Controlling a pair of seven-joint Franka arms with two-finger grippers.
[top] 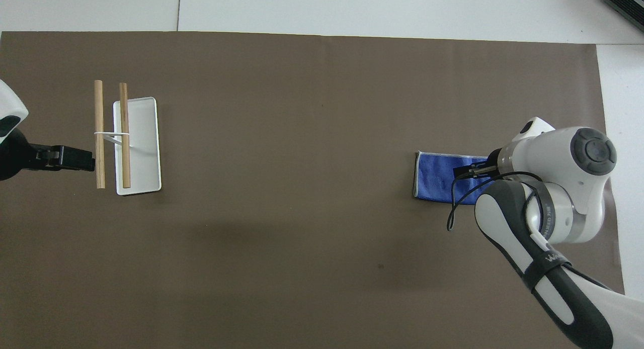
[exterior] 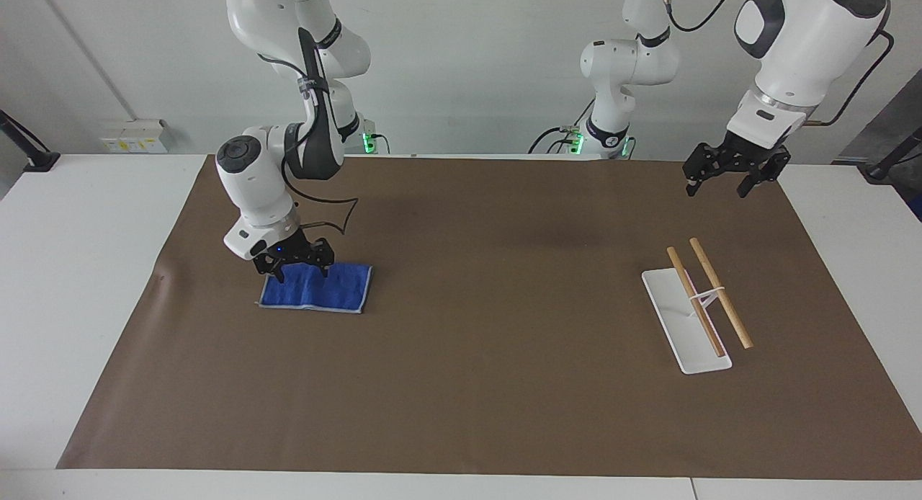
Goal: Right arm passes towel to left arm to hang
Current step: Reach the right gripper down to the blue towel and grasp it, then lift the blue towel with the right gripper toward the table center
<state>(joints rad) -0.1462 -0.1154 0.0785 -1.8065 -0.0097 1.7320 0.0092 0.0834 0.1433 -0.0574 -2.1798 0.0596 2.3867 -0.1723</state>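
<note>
The blue towel [exterior: 340, 291] [top: 435, 180] lies flat on the brown mat toward the right arm's end of the table. My right gripper [exterior: 301, 273] [top: 465, 171] is open and low over the towel's middle, fingers spread across it; I cannot tell whether they touch the cloth. The right arm hides part of the towel in the overhead view. My left gripper [exterior: 717, 190] [top: 83, 159] hangs open and holding nothing, high over the mat at the left arm's end, where that arm waits.
A white rack base [exterior: 673, 309] [top: 143, 158] carrying two wooden rods [exterior: 720, 291] [top: 99, 133] stands toward the left arm's end. The brown mat [exterior: 468, 341] covers most of the white table. The right arm's black cable loops just above the towel.
</note>
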